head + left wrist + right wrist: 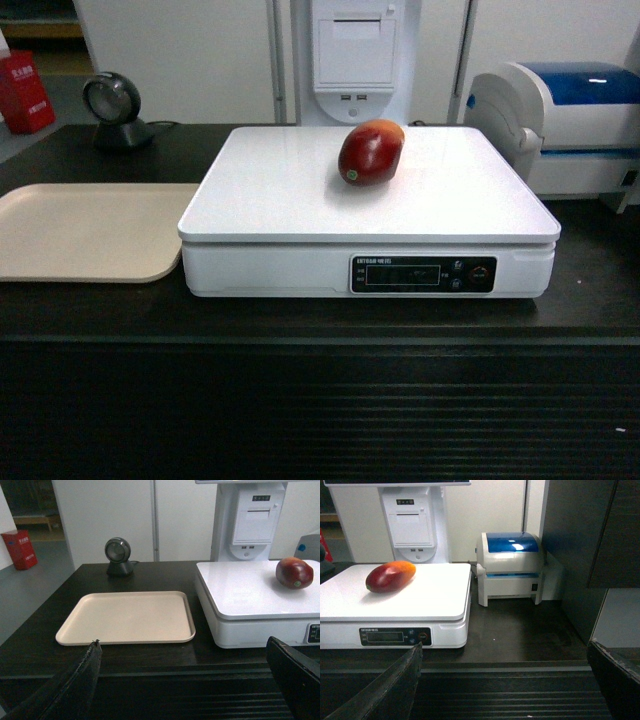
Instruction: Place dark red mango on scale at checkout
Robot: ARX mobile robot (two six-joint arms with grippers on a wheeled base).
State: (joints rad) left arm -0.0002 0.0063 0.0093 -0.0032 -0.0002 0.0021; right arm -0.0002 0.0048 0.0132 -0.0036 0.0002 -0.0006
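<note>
The checkout surface (90, 310) is a long black top with a ribbed black front panel. It carries, from the robot's left to right, a beige tray (80, 232), the scale (290, 190) and a white-and-blue printer (560, 120). A round-headed barcode scanner (118, 108) stands behind the tray.

The scale is a white unit with a flat square platter and a dark display strip on its front. The tray lies just beside it, close to its left edge.

The dark red mango (371, 152) lies on its side on the scale platter, toward the rear and roughly centred side to side. Nothing touches it other than the platter.

The left tool (187, 680) is spread wide and holds nothing; its two fingers frame the lower edge of the left wrist view, in front of the surface. The right tool (507, 680) is likewise wide apart and empty, well clear of the scale.

Judged status: placement appears complete. No further transfer appears necessary; at most, the arms remain to be parked.
</note>
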